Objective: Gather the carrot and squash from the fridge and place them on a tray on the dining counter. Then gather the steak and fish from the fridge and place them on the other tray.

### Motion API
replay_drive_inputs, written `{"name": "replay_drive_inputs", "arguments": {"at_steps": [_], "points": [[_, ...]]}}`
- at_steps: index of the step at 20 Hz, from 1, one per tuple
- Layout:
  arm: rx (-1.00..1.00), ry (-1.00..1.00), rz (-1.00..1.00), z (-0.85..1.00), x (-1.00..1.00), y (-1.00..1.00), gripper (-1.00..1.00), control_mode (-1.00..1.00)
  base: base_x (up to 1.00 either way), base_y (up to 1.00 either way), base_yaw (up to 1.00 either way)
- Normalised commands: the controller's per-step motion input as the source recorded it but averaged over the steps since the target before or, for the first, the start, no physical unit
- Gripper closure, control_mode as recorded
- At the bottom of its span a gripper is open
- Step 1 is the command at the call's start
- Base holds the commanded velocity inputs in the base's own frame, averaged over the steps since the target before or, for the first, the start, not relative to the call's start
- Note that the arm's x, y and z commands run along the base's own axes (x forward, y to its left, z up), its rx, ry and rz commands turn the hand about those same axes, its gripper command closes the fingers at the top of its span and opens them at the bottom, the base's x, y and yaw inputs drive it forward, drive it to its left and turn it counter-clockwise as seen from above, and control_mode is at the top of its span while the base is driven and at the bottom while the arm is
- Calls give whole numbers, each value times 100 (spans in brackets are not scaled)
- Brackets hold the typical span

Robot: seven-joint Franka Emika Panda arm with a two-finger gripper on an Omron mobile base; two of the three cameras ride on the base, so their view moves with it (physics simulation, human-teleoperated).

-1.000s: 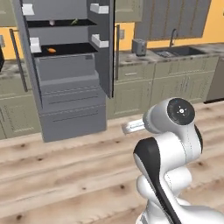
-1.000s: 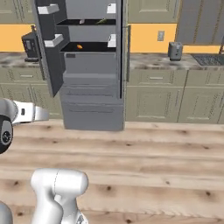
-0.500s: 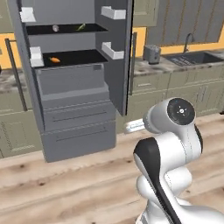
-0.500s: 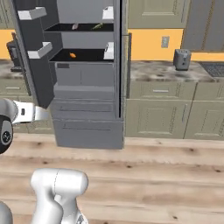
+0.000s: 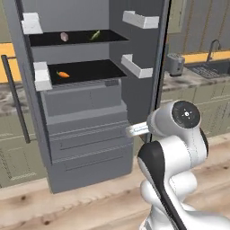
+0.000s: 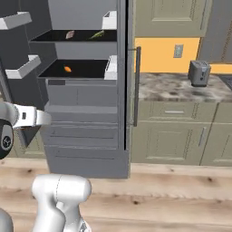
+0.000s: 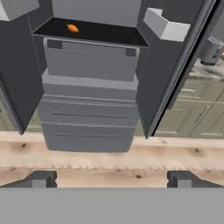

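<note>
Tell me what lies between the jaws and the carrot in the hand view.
Bare wood floor, then the fridge's closed grey drawers. The carrot sits above them on the dark shelf.

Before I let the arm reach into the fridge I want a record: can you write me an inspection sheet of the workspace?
Surface: wooden floor; marble counter right of the fridge.
Job's things: carrot on the lower shelf; a pinkish item and a green item on the upper shelf, too small to identify.
Clutter: toaster on the counter.
Grippers: gripper open, holding nothing.
Cables: nothing seen.
Surroundings: fridge with doors open, cabinets, sink faucet.
</note>
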Motion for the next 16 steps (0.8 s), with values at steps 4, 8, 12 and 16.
{"name": "replay_drive_inputs", "arguments": {"at_steps": [4, 8, 12, 16], "points": [[0, 0, 0, 0, 0, 0, -100, 100, 100, 47, -1], [0, 0, 0, 0, 0, 0, -100, 100, 100, 44, -1], [0, 0, 0, 0, 0, 0, -100, 100, 100, 30, 0], [0, 0, 0, 0, 0, 0, -100, 100, 95, 24, 0]]}}
